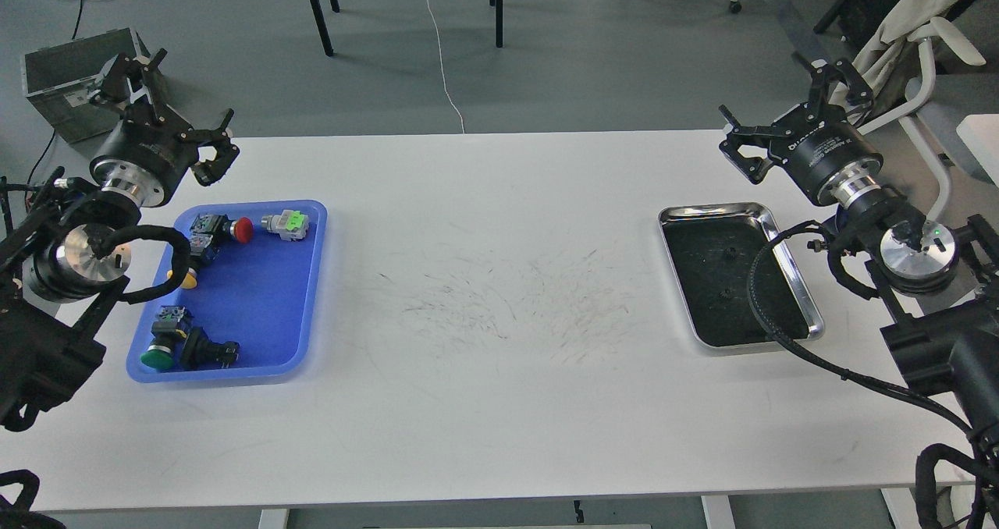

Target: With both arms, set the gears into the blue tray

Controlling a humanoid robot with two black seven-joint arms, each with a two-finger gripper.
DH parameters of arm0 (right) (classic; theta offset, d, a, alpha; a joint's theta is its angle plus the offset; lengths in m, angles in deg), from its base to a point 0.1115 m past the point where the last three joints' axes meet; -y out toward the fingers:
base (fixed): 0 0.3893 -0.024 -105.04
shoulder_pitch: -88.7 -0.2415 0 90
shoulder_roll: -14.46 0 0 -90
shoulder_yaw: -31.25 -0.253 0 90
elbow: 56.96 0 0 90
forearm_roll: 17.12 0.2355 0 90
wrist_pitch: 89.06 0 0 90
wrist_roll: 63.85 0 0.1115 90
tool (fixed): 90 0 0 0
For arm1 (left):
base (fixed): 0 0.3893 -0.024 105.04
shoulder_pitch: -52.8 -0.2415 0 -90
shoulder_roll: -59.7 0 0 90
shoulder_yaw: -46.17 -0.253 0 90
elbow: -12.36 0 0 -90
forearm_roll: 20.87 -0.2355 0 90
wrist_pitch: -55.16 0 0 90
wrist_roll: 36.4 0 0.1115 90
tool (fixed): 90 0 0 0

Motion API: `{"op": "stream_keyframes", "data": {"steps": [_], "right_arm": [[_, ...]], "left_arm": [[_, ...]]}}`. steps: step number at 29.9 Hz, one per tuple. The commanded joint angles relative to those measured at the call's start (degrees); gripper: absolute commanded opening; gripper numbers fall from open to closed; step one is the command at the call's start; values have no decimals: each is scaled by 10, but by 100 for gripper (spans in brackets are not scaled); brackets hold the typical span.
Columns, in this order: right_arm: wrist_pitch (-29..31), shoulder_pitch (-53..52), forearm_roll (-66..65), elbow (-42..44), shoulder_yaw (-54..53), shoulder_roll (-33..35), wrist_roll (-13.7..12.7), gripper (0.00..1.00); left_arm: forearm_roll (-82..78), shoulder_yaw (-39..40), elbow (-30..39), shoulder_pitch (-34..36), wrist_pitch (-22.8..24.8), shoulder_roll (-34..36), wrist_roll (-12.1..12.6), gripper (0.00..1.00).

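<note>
Two tiny black gears lie on the black lining of the steel tray (812,310) at the right, one (731,253) near its middle and the other (726,293) just below; both are hard to make out. The blue tray (257,310) sits at the left and holds several push-button switches. My left gripper (175,111) hovers open above the blue tray's far left corner, with nothing in it. Just beyond the steel tray's far right corner, my right gripper (784,111) is also open and holds nothing.
Switches in the blue tray include a red-capped one (234,228), a green and grey one (287,224), a yellow one (187,278) and a green-capped one (160,353). A grey box (70,76) stands on the floor at the far left, a white chair (921,53) at the far right.
</note>
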Motion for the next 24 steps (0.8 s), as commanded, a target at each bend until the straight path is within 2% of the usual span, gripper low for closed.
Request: {"op": "stream_keyframes", "data": {"steps": [1,9,15,19,24], "right_arm": [[0,-1,0,0,-5,-5,0,99],[-2,-7,-1,1,2,-7,-1,99],[0,-8,-1,3,3,-7,-1,99],[1,-7,0,3,-5,-8,0,99],[1,-9,-1,6,-5,-8,3,99]], "left_arm": [[0,0,0,0,-1,1,-1,98],[1,1,-13,1,0,-1,-5,98],[10,10,-48,2,2,-7,-7,98],[0,0,-78,3,1,-9,-1,98],[0,-19,-78,1,3,-13,-7,98]]}}
